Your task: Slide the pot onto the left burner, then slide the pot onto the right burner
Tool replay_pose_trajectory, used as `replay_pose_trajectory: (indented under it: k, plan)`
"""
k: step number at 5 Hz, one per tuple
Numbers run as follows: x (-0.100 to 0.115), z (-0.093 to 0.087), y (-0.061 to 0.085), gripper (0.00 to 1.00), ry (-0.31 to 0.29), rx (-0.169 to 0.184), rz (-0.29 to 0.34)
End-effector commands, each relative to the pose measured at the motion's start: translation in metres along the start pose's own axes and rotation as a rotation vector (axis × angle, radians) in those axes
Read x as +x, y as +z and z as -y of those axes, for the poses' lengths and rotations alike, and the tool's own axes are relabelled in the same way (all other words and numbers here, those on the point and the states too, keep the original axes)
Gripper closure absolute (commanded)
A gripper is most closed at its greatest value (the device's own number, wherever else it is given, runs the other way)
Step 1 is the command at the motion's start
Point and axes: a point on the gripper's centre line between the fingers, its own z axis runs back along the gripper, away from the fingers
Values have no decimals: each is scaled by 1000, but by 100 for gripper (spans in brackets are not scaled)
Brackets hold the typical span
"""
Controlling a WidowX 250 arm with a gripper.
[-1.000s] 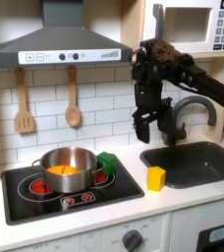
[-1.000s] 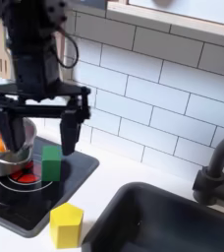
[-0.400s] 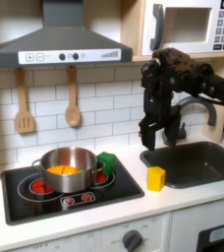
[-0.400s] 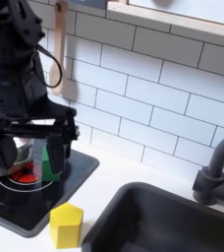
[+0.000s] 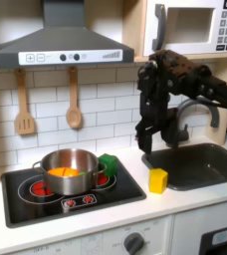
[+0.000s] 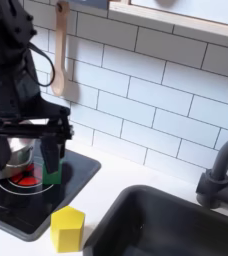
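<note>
A yellow block [image 5: 158, 180] was seen nearest, on the white counter [image 5: 135, 211]. Farther back, the pot [image 5: 68, 169] was set on the black cooktop between the left burner [image 5: 34, 186] and the right burner [image 5: 104, 179] in the first exterior view. To its right, well apart, the gripper [image 5: 146, 141] was held released, fingers spread. Farthest, "01:30" was read on the microwave [image 5: 198, 26].
</note>
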Motion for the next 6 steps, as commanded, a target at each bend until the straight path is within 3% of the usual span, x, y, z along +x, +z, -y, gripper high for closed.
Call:
replay_pose_trajectory:
  k: [1,6]
  plan:
    - [20,-19,-1,0,61,5,-10]
    - [48,-63,0,0,180,23,-21]
